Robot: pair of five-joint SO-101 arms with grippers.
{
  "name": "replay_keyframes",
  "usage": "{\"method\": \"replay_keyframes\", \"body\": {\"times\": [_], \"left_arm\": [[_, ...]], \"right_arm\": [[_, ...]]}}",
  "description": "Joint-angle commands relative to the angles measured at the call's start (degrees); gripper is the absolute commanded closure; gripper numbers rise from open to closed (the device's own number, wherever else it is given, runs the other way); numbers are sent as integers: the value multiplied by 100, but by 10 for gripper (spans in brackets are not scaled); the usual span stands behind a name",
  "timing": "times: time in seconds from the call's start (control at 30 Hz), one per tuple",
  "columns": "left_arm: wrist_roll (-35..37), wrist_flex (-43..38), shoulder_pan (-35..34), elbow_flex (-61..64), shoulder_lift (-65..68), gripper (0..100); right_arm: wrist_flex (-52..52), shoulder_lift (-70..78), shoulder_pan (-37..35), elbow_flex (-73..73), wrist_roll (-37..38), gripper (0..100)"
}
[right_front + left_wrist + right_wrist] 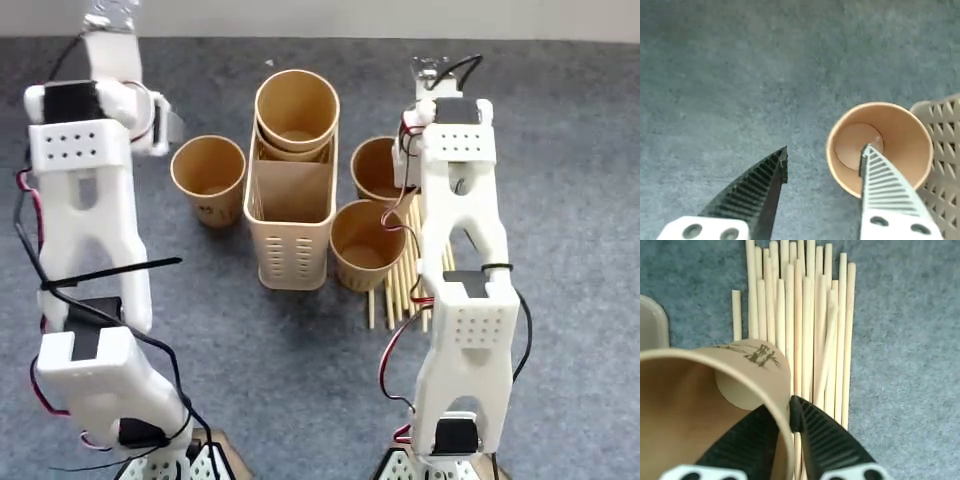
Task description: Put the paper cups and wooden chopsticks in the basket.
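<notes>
Paper cup (pixel 690 390) is clamped by its rim in the right gripper (pixel 784 407), above the chopsticks (pixel 800 315). Left gripper (pixel 825 150) gapes apart over a second cup (pixel 890 125) at the basket's (pixel 290 255) nine o'clock.

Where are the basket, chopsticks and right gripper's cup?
basket (pixel 292 255): high view, slotted wall.
chopsticks (pixel 800 310): right wrist view, bundle's middle.
cup (pixel 685 405): right wrist view, inner wall.
</notes>
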Motion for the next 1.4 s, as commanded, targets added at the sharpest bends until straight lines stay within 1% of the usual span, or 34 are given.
{"method": "replay_keyframes", "body": {"times": [0.0, 0.13, 0.27, 0.3, 0.37, 0.43, 0.47, 0.5, 0.57, 0.67, 0.8, 0.83, 0.9, 0.93, 1.0, 1.07, 1.13, 1.2, 1.3, 1.37], "left_arm": [[62, -9, 154, 259, 4, 729], [62, -404, 119, 435, 567, 734], [62, -589, 101, 277, 1349, 736], [62, -598, 101, 136, 1543, 748], [44, -589, 127, -189, 1868, 816], [26, -440, 136, -549, 2132, 915], [26, -325, 136, -804, 2237, 970], [26, -167, 136, -1068, 2325, 1000], [26, 185, 101, -1684, 2431, 990], [26, 712, 13, -2853, 2440, 996], [-18, 1582, 4, -4954, 2431, 997], [-88, 1705, 40, -5420, 2422, 997], [-132, 1714, 75, -6149, 2281, 997], [-132, 1714, 92, -6369, 2105, 997], [-132, 1705, 171, -6431, 1613, 997], [-132, 1697, 418, -6404, 1051, 997], [-70, 1697, 690, -6070, 435, 997], [97, 1697, 1182, -5473, -251, 997], [141, 1679, 2035, -4259, -1244, 997], [141, 1565, 2545, -3486, -1657, 997]], "right_arm": [[-31, -101, -31, -31, -18, 992], [-13, -101, -31, -31, 0, 992], [-13, -101, -31, -31, 9, 992], [-13, -119, -31, -31, 9, 992], [-13, -136, -31, -31, 9, 992], [-13, -136, -31, -40, 9, 992], [-13, -145, -31, -40, 9, 992], [-13, -154, -31, -40, 9, 992], [57, -180, -13, -233, 18, 993], [523, -365, 40, -822, 18, 993], [1349, -743, 84, -2149, 18, 993], [1534, -848, 84, -2484, 26, 993], [1578, -1174, 92, -3002, 158, 993], [1578, -1376, 92, -3002, 176, 993], [1569, -1798, 92, -2897, 176, 993], [1569, -2281, 75, -2844, 176, 993], [1560, -2774, 57, -2800, 176, 993], [1552, -3266, 57, -2809, 202, 993], [1560, -3908, 57, -2791, 202, 993], [1560, -4136, 48, -2791, 185, 993]]}}
